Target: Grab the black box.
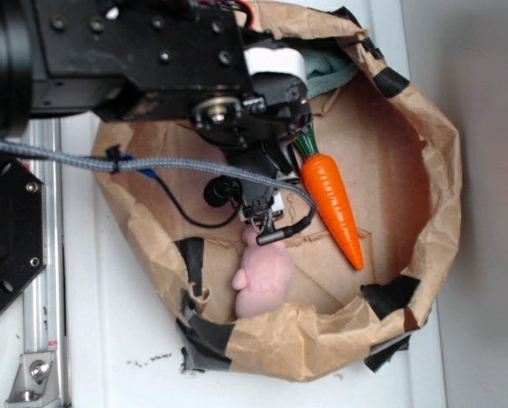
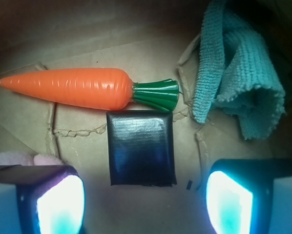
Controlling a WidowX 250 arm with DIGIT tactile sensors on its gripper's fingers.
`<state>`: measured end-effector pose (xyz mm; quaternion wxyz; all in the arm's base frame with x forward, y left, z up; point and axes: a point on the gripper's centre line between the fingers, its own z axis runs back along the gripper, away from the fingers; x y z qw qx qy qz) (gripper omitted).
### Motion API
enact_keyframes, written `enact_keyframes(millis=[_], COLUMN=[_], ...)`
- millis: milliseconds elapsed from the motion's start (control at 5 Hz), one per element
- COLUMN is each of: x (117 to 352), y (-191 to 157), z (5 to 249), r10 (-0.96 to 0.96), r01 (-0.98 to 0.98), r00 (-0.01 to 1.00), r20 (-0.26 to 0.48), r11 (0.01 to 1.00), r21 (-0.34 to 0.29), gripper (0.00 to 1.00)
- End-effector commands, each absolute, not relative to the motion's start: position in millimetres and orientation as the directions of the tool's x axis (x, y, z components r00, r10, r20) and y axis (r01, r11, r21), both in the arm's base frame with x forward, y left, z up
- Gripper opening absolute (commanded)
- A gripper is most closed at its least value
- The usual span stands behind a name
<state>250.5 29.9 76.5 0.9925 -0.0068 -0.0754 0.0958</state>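
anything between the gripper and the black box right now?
Nothing visible. In the wrist view the black box lies flat on the brown paper, in the open gap between the two fingers of the gripper. The carrot sits just beyond its far edge, the teal cloth off to one side, neither in the approach.

**Black box framed between the spread fingers**

The black box [image 2: 141,147] lies flat at centre frame on brown paper. Just above it runs an orange carrot [image 2: 77,87], tip pointing left. A teal cloth [image 2: 236,78] is bunched at upper right. The fingers [image 2: 58,202] glow at both lower corners, clear of the box.
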Motion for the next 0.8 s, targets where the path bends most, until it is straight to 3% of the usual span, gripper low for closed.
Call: enact_keyframes(millis=[0,200,600], x=[254,277,284], y=[37,30,14], z=[84,42,13], r10=[0.206,0.156,0.058], r01=[-0.205,-0.161,-0.058], r00=[0.962,0.979,0.996], r20=[0.182,0.131,0.075], r11=[0.979,0.986,0.998], r21=[-0.025,0.029,0.0], gripper=[1.0,1.0,1.0])
